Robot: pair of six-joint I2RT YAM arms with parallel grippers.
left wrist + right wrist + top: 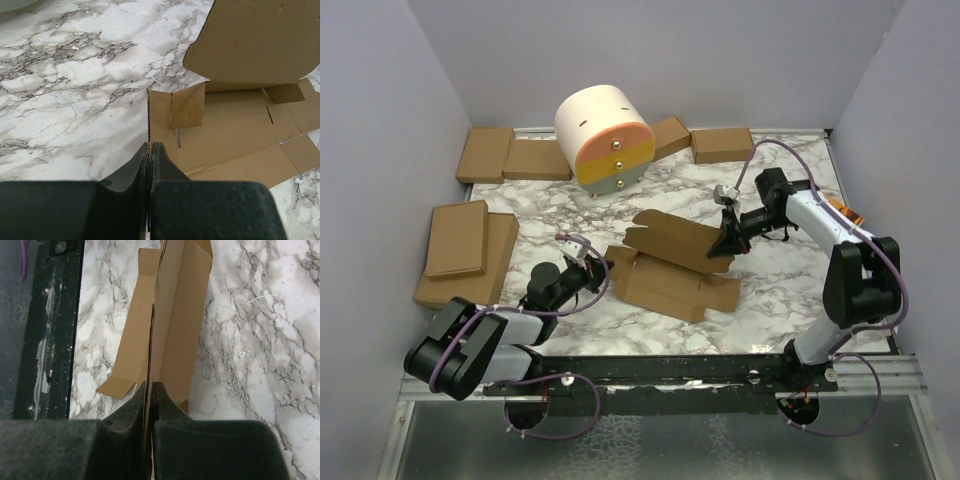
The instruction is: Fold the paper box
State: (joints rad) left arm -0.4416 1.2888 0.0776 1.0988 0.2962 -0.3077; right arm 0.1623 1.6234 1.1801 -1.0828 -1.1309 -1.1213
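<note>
The left gripper point(150, 150) is clamped on the left flap edge of the plain brown cardboard paper box point(670, 275), a half-folded die-cut sheet lying mid-way across the marble table point(770, 290). The right gripper point(150, 389) pinches the sheet's raised panel. Behind it, a rounded cream, orange and yellow drawer unit point(605, 140) has its drawers closed, so its contents are hidden.

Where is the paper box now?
Top view: the paper box lies at the centre of the table, before the round drawer unit; the left gripper pinches its left edge, the right gripper its right.

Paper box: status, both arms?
Both shut: left jaws on paper box left edge, right jaws on its raised panel. Sheet partly folded. Drawer unit, spare boxes stand clear.
</note>
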